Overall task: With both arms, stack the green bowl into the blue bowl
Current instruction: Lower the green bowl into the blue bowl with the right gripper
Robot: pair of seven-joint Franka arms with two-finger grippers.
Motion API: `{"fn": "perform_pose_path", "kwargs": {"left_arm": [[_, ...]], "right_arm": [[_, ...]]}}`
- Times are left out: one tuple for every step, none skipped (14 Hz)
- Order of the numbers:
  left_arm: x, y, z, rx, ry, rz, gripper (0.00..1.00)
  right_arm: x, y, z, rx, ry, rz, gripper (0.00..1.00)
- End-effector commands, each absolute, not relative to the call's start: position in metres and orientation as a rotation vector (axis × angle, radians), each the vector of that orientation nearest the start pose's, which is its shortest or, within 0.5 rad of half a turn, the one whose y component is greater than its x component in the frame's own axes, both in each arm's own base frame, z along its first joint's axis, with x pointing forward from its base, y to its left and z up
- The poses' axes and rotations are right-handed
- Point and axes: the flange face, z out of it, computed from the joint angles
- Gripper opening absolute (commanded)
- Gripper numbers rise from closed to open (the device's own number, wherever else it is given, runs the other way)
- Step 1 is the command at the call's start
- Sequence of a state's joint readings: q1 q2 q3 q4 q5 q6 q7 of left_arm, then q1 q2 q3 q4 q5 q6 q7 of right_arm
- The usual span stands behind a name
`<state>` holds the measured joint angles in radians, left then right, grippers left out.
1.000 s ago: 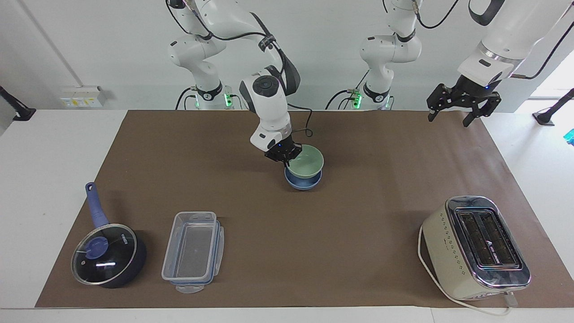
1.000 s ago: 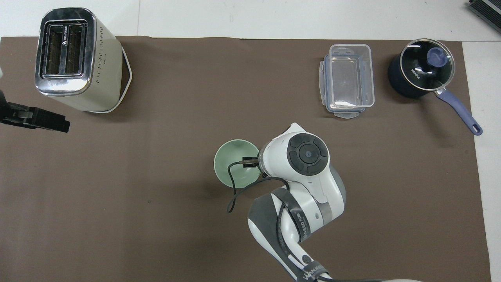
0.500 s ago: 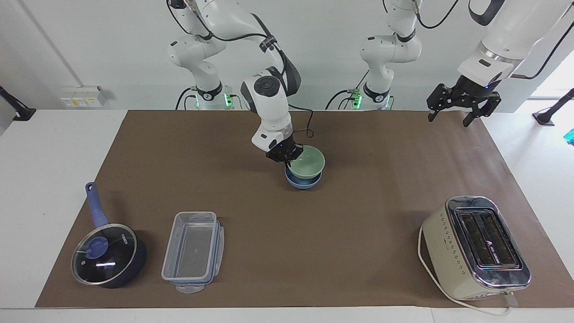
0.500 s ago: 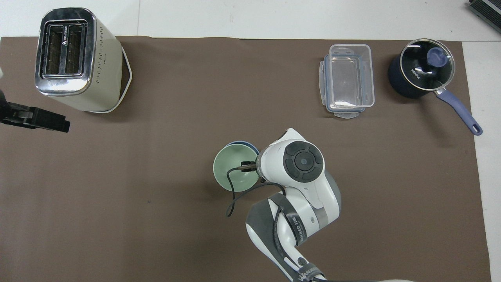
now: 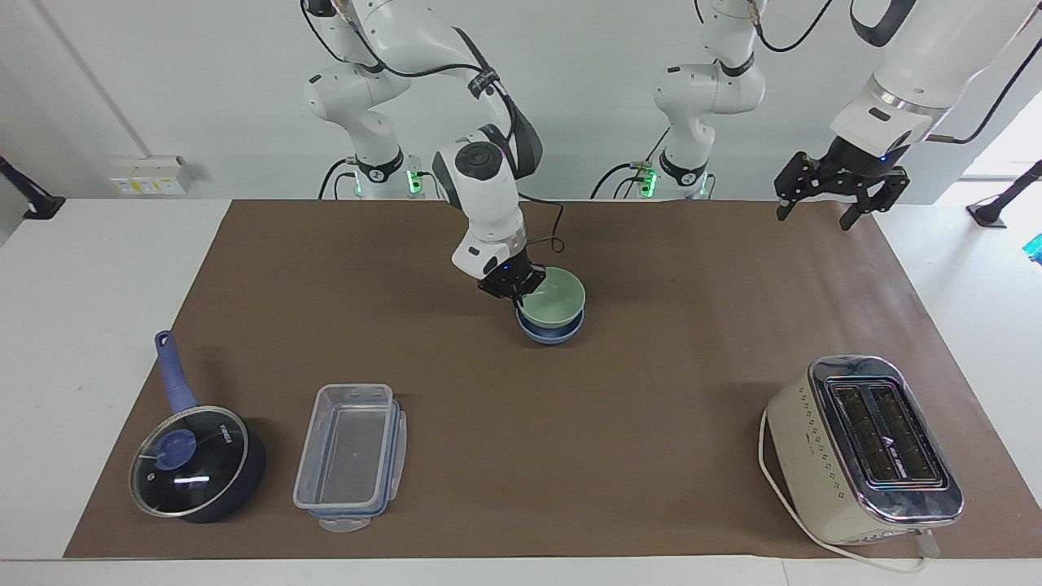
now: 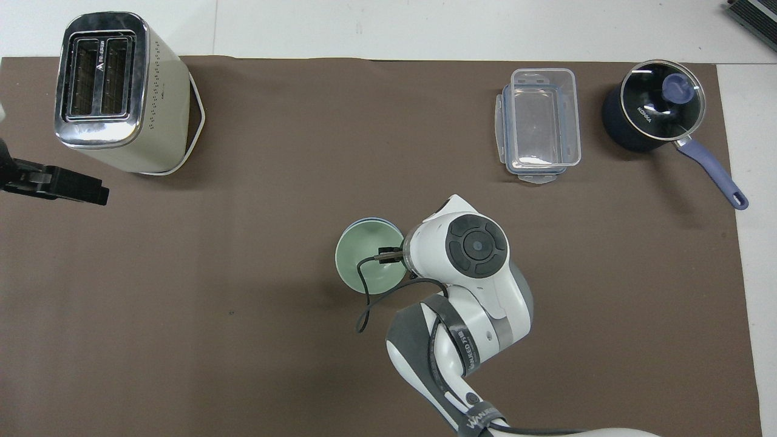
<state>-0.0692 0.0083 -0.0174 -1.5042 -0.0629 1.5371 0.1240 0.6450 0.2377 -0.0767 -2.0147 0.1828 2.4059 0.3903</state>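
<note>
Right gripper (image 5: pixel 514 286) pinches green bowl (image 5: pixel 554 298) rim; bowl sits tilted in blue bowl (image 5: pixel 550 330), mid-worktop (image 5: pixel 651 391). Risk: release while tilted leaves it unseated or rocking. Left gripper (image 5: pixel 838 191) waits, fingers spread, above worktop edge.

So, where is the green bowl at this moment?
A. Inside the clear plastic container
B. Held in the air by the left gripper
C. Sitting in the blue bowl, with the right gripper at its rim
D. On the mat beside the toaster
C: in the facing view the green bowl sits nested in the blue bowl, and the right gripper is at its rim on the side toward the right arm's end of the table.
</note>
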Motion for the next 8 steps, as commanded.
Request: {"fn": "perform_pose_path", "kwargs": {"left_arm": [[0.549, -0.053, 0.653, -3.171, 0.349, -0.038, 1.0], [0.549, -0.054, 0.653, -3.171, 0.351, -0.038, 1.0], [0.549, -0.054, 0.652, -3.171, 0.351, -0.036, 1.0], [0.549, -0.054, 0.652, -3.171, 0.351, -0.036, 1.0], [0.549, -0.054, 0.651, -3.171, 0.351, -0.034, 1.0], [0.549, -0.053, 0.651, -3.171, 0.349, -0.036, 1.0], [0.548, -0.053, 0.653, -3.171, 0.349, -0.041, 1.0], [0.548, -0.053, 0.653, -3.17, 0.351, -0.041, 1.0]], "right_arm": [[0.512, 0.33, 0.349, -2.947, -0.094, -0.137, 0.0], [0.511, 0.33, 0.349, -2.949, -0.1, -0.133, 0.01], [0.512, 0.328, 0.348, -2.952, -0.101, -0.129, 0.15], [0.512, 0.328, 0.347, -2.952, -0.099, -0.126, 0.42], [0.512, 0.328, 0.348, -2.952, -0.097, -0.126, 0.68], [0.513, 0.329, 0.35, -2.95, -0.1, -0.13, 1.0], [0.515, 0.329, 0.353, -2.947, -0.099, -0.135, 1.0], [0.517, 0.328, 0.359, -2.943, -0.096, -0.143, 1.0]]}}
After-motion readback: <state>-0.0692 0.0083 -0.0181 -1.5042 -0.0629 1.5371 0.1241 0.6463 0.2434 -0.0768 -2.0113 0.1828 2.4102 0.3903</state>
